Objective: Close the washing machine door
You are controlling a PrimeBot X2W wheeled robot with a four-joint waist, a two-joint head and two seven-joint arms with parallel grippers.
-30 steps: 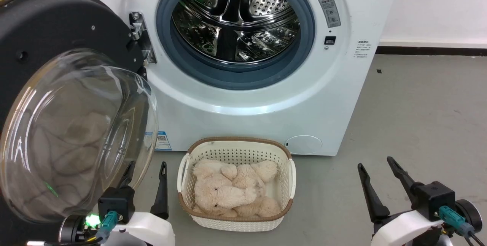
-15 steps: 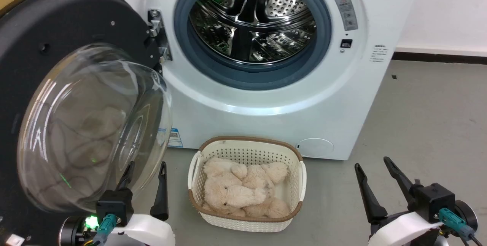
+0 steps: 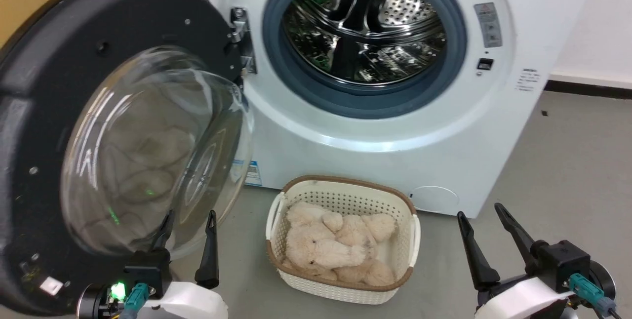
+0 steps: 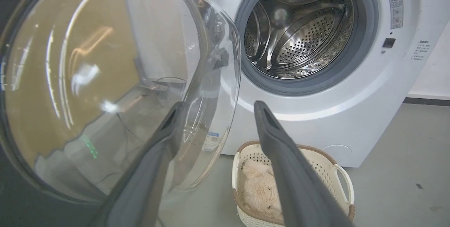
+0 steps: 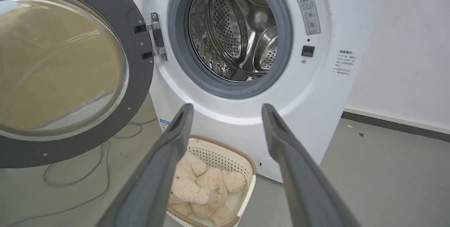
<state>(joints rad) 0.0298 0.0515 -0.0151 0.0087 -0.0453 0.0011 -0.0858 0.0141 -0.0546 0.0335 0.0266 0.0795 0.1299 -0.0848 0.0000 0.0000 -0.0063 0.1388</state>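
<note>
The washing machine [image 3: 395, 156] [image 4: 386, 90] [image 5: 327, 107] is a white front-loader with a grey gasket around a bare steel drum [image 3: 365, 30]. Its door [image 3: 59, 87] [image 4: 105, 79] [image 5: 63, 69] stands wide open on the left, black-rimmed, its clear glass bowl bulging toward me, held by a metal hinge [image 3: 242, 37]. My left gripper [image 3: 190, 218] [image 4: 214, 107] is open at the lower left, just in front of the bowl's lower edge; whether it touches is unclear. At the lower right my right gripper [image 3: 481, 210] [image 5: 226, 109] is open over the floor, away from the machine.
A cream perforated basket [image 3: 345, 195] [image 5: 214, 151] with a brown rim sits on the grey floor in front of the machine, holding beige plush toys [image 3: 335, 245]. A cable [image 5: 81, 170] lies on the floor under the door. White wall to the right.
The head camera has turned left, so machine, door and basket sit further right in the picture. Both grippers stay open in about the same places.
</note>
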